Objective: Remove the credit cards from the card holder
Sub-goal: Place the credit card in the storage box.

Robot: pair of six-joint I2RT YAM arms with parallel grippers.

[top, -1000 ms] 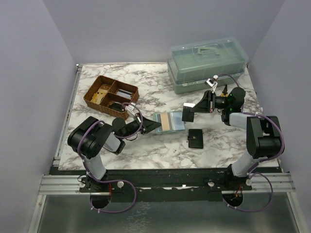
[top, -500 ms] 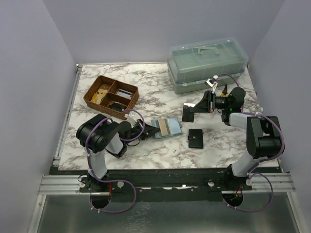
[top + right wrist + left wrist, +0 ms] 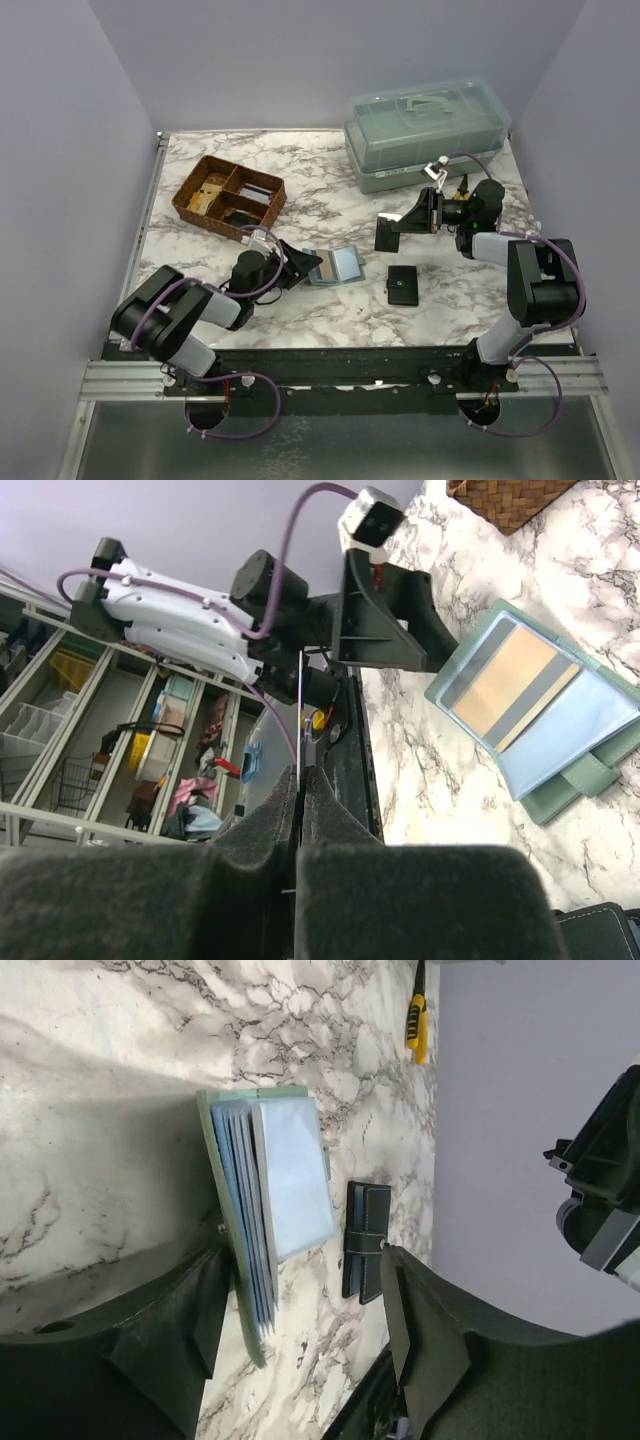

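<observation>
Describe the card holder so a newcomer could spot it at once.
Start at the middle of the marble table, between the wicker basket at back left and the clear box at back right. The card holder lies open there, right by the left gripper. It is sage green with pale blue sleeves and a tan card showing; the wallet beside it is black and shut.

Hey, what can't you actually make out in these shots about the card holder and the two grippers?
- Top view: the card holder is too small to count its cards.
- Left wrist: the holder is nearly edge-on, sleeves overlapping, contents hidden; a finger of the left gripper covers part of the black wallet.
- Right wrist: the right gripper is shut; a thin sliver at its tips shows edge-on, unclear whether a card.
</observation>
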